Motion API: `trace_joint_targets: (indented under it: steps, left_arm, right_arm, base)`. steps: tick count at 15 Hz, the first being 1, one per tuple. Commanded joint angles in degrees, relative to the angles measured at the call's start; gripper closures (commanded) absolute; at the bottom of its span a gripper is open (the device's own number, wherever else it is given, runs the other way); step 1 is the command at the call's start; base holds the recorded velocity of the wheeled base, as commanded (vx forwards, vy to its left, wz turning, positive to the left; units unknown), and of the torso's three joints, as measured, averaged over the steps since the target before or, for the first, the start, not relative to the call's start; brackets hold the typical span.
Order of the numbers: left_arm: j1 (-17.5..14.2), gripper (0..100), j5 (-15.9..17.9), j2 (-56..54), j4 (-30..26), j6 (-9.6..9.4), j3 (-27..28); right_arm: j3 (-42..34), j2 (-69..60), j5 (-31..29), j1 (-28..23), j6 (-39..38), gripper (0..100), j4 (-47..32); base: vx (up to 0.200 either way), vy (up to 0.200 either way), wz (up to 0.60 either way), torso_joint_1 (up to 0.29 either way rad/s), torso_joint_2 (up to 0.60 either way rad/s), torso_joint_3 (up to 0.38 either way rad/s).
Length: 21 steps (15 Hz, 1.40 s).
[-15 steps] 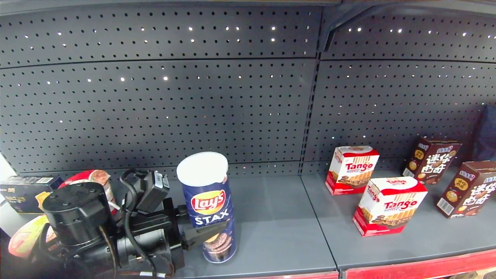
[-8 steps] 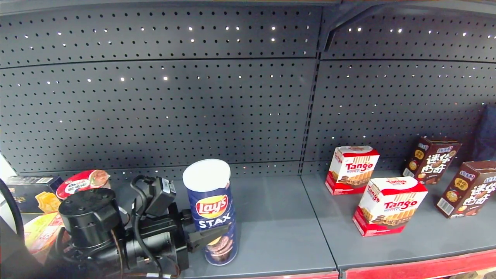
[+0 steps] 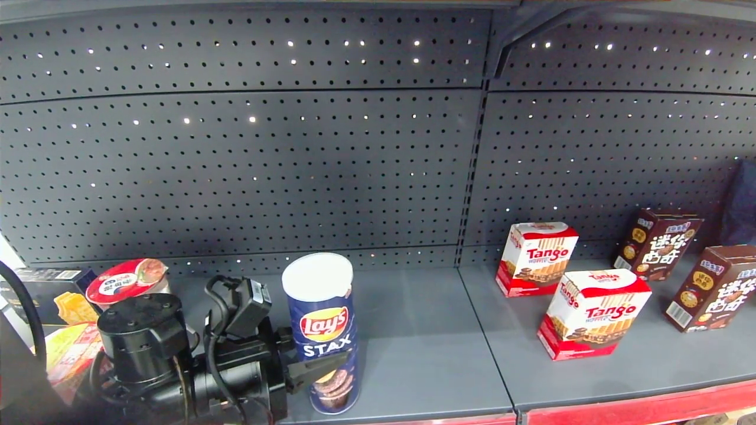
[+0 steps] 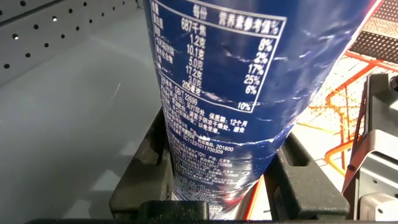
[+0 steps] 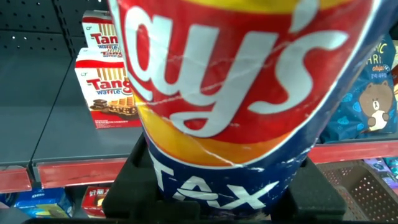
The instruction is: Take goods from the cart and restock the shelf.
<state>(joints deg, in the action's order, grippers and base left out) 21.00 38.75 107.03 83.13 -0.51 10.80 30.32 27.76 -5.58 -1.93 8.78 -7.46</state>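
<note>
Chip can (image 3: 322,324): blue tube with a white lid, upright at the front left of the shelf (image 3: 413,342), with its base at the shelf board near the front edge; contact with the board cannot be confirmed. The left jaws are closed on the chip can low on its body, and 1 dark finger (image 3: 316,366) crosses the front of the tube. In the left wrist view the chip can (image 4: 224,93) sits between 2 black fingers (image 4: 146,168) pressed to its sides, label text facing the camera, with an orange wire frame (image 4: 336,106) beyond it. The right jaws grip a second chip can (image 5: 242,93) of the same kind, black fingers (image 5: 134,180) on either side of its lower part, held in front of a shelf with a red front strip (image 5: 62,171). To the left of the chip can, at the back of the shelf, stand a cup with a red lid (image 3: 127,277) and a dark box (image 3: 44,286), with a yellow packet (image 3: 68,354) nearer the front. On the right half of the shelf, well apart from the chip can, stand 2 red-and-white wafer boxes (image 3: 538,258) (image 3: 593,313) and 2 brown boxes (image 3: 657,243) (image 3: 711,287). A grey pegboard panel (image 3: 295,165) backs the shelf. A blue bag with a bear print (image 5: 373,93) shows behind the second chip can.
</note>
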Motion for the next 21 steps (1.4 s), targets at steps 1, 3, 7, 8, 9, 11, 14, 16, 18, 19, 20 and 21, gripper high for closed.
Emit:
trace_joint_targets:
  steps: [1,3,7,8,9,11,14,16,18,19,20,21]
  left_arm:
    - [0.0,100,0.01,0.28,0.02,-0.02,0.01]
    - [0.09,0,0.09,0.46,0.1,-0.1,-0.08]
    - [0.09,0,0.18,-0.51,0.19,-0.1,-2.45]
    - [0.09,0,0.09,-1.13,0.46,-0.1,-3.15]
    - [0.09,0,0.09,-1.92,1.07,-0.02,-4.03]
    - [-1.49,0,0.09,-3.76,4.41,0.07,-7.81]
    - [-3.87,0,0.27,-4.82,6.87,0.07,-10.71]
    - [-5.89,0,0.71,-7.37,6.87,0.25,-10.71]
    - [-8.96,0,1.15,-9.12,6.87,0.34,-10.63]
    - [-9.23,0,1.32,-9.47,6.87,0.34,-10.63]
    - [-11.34,0,1.85,-11.94,6.87,0.42,-10.63]
    - [-12.39,0,2.12,-12.9,6.87,0.51,-10.63]
  right_arm:
    - [0.0,-0.16,-0.04,-0.01,0.01,100,-0.01]
    - [0.0,-0.34,-0.04,-0.01,0.01,100,-0.1]
    - [0.0,-0.34,-0.04,-0.01,0.01,100,-0.1]
    - [0.0,-0.34,-0.04,-0.01,0.01,100,-0.1]
    - [0.0,-0.25,-0.04,-0.01,0.01,100,-0.1]
    - [0.0,-0.25,-0.04,-0.01,0.01,100,-0.1]
    - [0.0,-0.34,0.05,0.08,0.01,100,-0.1]
    - [0.0,-0.42,0.05,0.08,0.01,100,-0.19]
    - [0.0,-0.42,0.05,0.08,0.01,100,-0.19]
    - [0.0,-0.42,0.05,0.08,0.01,100,-0.19]
    - [0.0,-0.42,0.05,0.08,0.01,100,-0.1]
    - [0.09,-0.51,0.05,0.08,0.01,100,-0.1]
  base:
    - [0.0,0.0,0.0,0.0,0.0,0.0]
    - [0.0,0.0,0.0,0.0,0.0,0.0]
    - [0.0,0.0,0.0,0.0,0.0,0.0]
    - [0.0,0.0,0.0,0.0,0.0,0.0]
    - [0.0,0.0,0.0,0.0,0.0,0.0]
    - [0.0,0.0,0.0,0.0,0.0,0.0]
    - [0.0,0.0,0.0,0.0,0.0,0.0]
    - [0.0,0.0,0.0,0.0,0.0,0.0]
    - [0.0,0.0,0.0,0.0,0.0,0.0]
    - [0.0,0.0,0.0,0.0,0.0,0.0]
    - [0.0,0.0,0.0,0.0,0.0,0.0]
    - [0.0,0.0,0.0,0.0,0.0,0.0]
